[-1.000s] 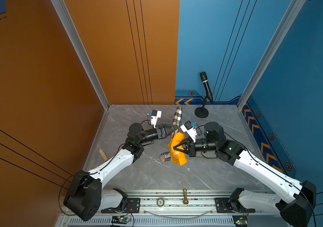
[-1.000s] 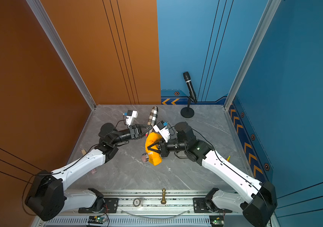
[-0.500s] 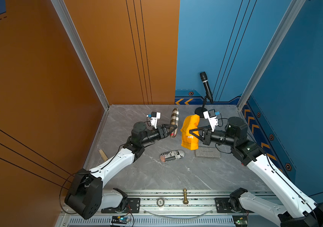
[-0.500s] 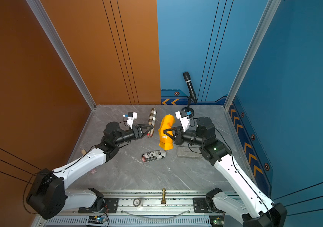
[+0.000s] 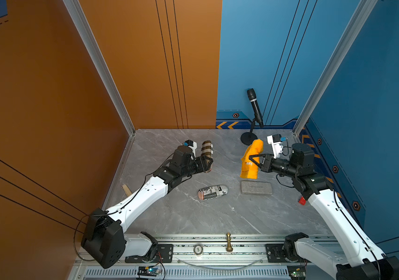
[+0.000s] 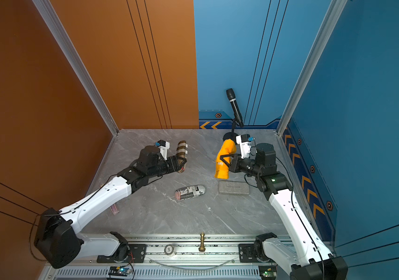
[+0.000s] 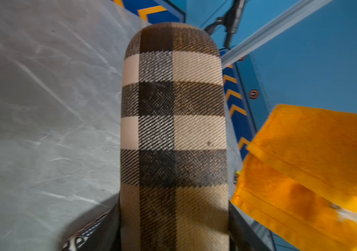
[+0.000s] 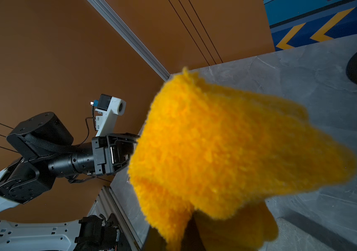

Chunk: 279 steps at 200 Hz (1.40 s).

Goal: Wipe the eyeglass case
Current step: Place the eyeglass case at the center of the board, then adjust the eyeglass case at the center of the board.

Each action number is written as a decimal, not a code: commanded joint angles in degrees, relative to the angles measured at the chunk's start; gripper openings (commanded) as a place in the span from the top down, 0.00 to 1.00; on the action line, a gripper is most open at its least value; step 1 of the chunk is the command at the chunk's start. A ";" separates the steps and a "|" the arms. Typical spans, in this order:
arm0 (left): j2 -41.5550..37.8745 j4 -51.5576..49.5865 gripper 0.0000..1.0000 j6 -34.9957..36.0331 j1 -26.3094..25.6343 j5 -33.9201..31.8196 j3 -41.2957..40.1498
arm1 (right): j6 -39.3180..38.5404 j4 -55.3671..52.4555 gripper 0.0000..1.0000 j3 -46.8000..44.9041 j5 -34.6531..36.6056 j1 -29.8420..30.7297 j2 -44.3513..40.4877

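Robot lab booth (studio-like): orange and blue wall panels (image 5: 145, 72), mounting rail (image 5: 249, 248), microphone (image 5: 254, 106).

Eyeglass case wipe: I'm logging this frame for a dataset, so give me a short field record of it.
left gripper: shut on plaid case, held by one end
right gripper: shut on orange cloth, which hangs down
orange cloth to plaid case: apart, no contact
lying on table: newsprint case, grey case
far edge: microphone
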 commanded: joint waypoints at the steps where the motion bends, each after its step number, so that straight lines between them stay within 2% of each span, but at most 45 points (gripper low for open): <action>1: 2.53 -9.02 0.58 -0.32 -0.88 -13.50 2.42 | 0.34 -0.72 1.00 -0.53 0.22 -0.52 0.30; 14: 4.00 -9.36 0.58 -3.65 -0.86 -16.07 2.03 | 0.42 -0.37 1.00 -1.42 0.62 -0.55 0.02; 46: 10.52 -14.91 0.58 -6.68 -0.66 -18.78 5.86 | 0.77 1.06 1.00 -3.35 0.78 -0.65 -0.33; 103: 19.91 -15.53 0.57 -14.34 -0.71 -15.57 6.89 | -0.67 2.78 1.00 -5.03 0.34 -1.57 1.30; 141: 24.43 -15.07 0.53 -16.49 -1.32 -12.96 8.68 | -1.52 3.25 1.00 -5.73 -0.74 -2.76 2.51; 185: 28.90 -16.80 0.36 -18.06 -2.34 -11.68 11.54 | -1.51 4.11 1.00 -7.07 -1.98 -4.97 1.88; 221: 30.63 -17.27 0.09 -19.22 -3.04 -11.54 13.15 | -1.52 3.67 1.00 -7.35 -3.30 -6.21 1.43; 245: 31.37 -17.26 0.05 -19.80 -3.25 -11.14 13.94 | -1.34 3.71 1.00 -7.36 -3.44 -6.39 1.16; 279: 31.49 -16.34 0.06 -21.18 -3.82 -9.35 15.27 | -1.21 3.28 1.00 -7.40 -3.38 -6.39 0.77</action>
